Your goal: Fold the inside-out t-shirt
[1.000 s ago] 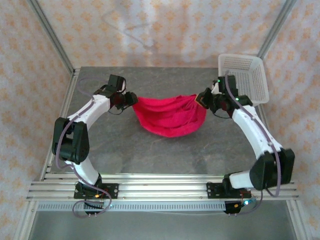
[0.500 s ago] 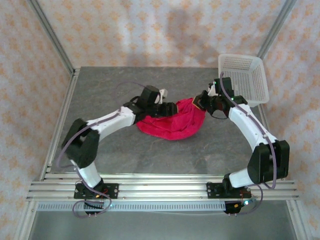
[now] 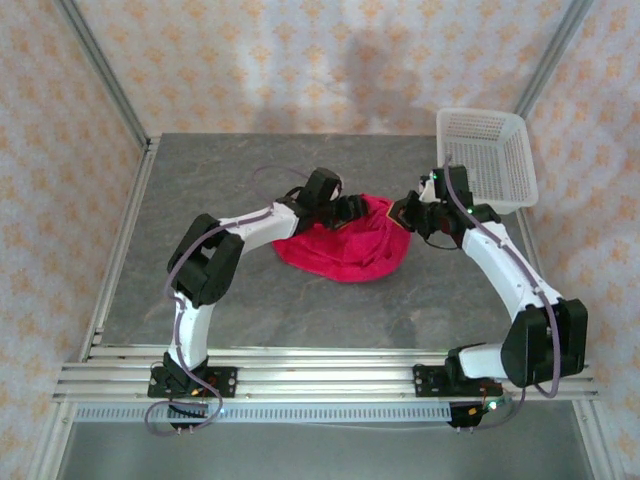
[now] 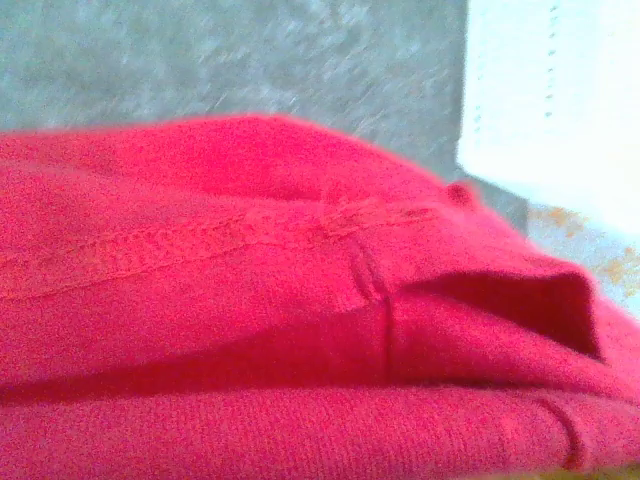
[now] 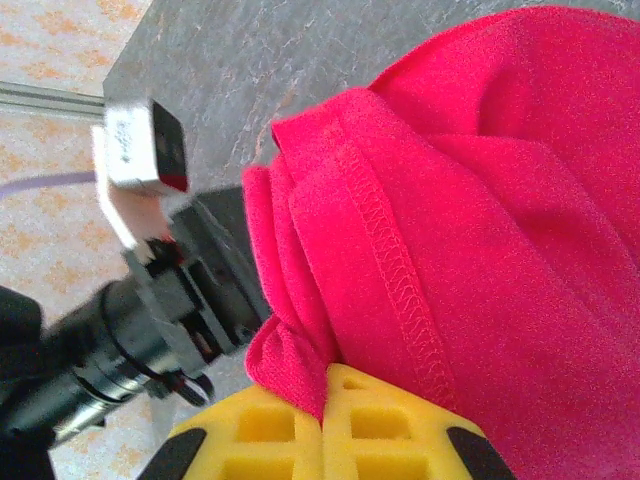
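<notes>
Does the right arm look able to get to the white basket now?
Probably yes on reach: the basket stands just beyond the right hand with nothing between, but that hand is shut on the t-shirt.

From above, the tips of the left gripper are buried in the bunched top edge of the red t-shirt, so its hold cannot be made out. The left wrist view is blurred: cloth runs off three edges, and a white basket is cut by the top right corner. In the right wrist view, the yellow pad of the right gripper is cropped by the bottom edge, the shirt by the right.
</notes>
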Controlling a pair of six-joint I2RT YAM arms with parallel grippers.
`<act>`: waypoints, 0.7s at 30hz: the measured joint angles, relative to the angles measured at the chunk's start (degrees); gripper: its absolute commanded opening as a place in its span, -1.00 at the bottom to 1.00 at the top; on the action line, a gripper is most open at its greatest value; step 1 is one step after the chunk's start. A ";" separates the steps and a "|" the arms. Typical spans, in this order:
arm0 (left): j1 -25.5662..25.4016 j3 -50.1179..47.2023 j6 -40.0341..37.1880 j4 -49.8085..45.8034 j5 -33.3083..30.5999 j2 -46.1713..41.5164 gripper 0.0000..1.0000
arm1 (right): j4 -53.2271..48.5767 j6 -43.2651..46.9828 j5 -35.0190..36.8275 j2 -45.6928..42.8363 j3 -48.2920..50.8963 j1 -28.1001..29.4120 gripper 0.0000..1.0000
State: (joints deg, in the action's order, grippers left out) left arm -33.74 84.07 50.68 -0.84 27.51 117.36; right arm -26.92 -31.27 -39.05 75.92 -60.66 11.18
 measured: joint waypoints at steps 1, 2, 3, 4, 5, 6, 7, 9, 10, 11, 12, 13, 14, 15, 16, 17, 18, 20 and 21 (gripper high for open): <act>0.02 0.81 -0.24 -0.11 -0.24 0.02 0.13 | 0.00 -0.02 -0.02 -0.24 0.17 0.00 -1.00; 0.02 1.36 -0.63 -0.35 -0.63 0.04 0.12 | 0.00 0.00 0.00 -0.44 0.28 0.00 -1.00; 0.02 1.92 -1.16 -0.96 -1.03 0.07 0.08 | -0.02 0.04 0.00 -0.63 0.37 0.00 -1.00; 0.02 2.56 -1.79 -1.88 -1.53 0.17 0.00 | -0.02 0.24 0.00 -0.85 0.46 0.00 -1.00; 0.04 3.26 -2.69 -2.89 -2.10 0.37 -0.10 | -0.04 0.44 0.00 -1.01 0.48 0.00 -1.00; 0.07 4.22 -3.63 -4.07 -2.69 0.74 -0.23 | -0.04 0.55 0.00 -1.22 0.50 0.00 -1.00; 0.09 5.42 -4.70 -5.35 -3.10 1.29 -0.29 | -0.04 0.68 0.00 -1.44 0.57 0.00 -1.00; 0.20 8.72 -6.69 -7.80 -4.00 3.02 -0.21 | -0.09 1.09 -0.02 -1.95 0.81 -0.17 -1.00; 0.26 10.32 -7.52 -8.87 -4.15 3.96 -0.06 | -0.11 1.25 -0.02 -2.19 1.01 -0.39 -1.00; 0.35 12.15 -8.55 -9.88 -4.26 5.07 0.13 | -0.15 1.36 0.00 -2.49 1.25 -0.59 -1.00; 0.42 13.42 -9.31 -10.62 -4.28 5.92 0.28 | -0.26 1.51 0.00 -2.78 1.49 -0.90 -1.00; 0.50 14.25 -9.97 -11.15 -4.17 6.67 0.49 | -0.39 1.55 0.00 -3.06 1.70 -1.20 -1.00; 0.50 14.73 -10.56 -11.56 -4.04 7.30 0.64 | -0.44 1.60 0.00 -3.30 1.99 -1.53 -1.00; 0.50 14.80 -10.64 -11.76 -3.80 7.72 0.71 | -0.46 1.73 0.00 -3.48 2.27 -1.79 -1.00; 0.50 14.78 -10.91 -12.00 -3.63 8.17 0.71 | -0.46 1.75 0.00 -3.56 2.56 -1.99 -1.00; 0.50 14.78 -11.15 -12.17 -3.41 8.70 0.70 | -0.44 1.73 0.00 -3.56 2.84 -2.05 -1.00; 0.50 14.78 -11.30 -12.35 -3.28 9.22 0.62 | -0.39 1.73 0.00 -3.56 3.23 -2.25 -1.00; 0.46 14.80 -11.54 -12.59 -2.86 10.27 0.25 | -0.39 1.70 -0.04 -3.56 4.04 -2.25 -1.00; 0.44 14.80 -11.45 -12.63 -2.82 10.82 -0.02 | -0.42 1.70 -0.20 -3.50 4.28 -2.25 -1.00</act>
State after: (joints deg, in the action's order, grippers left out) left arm -33.30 98.87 39.22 -13.47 24.69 128.18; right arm -27.33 -29.56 -39.24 72.42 -56.38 8.93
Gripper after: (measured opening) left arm 0.680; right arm 0.061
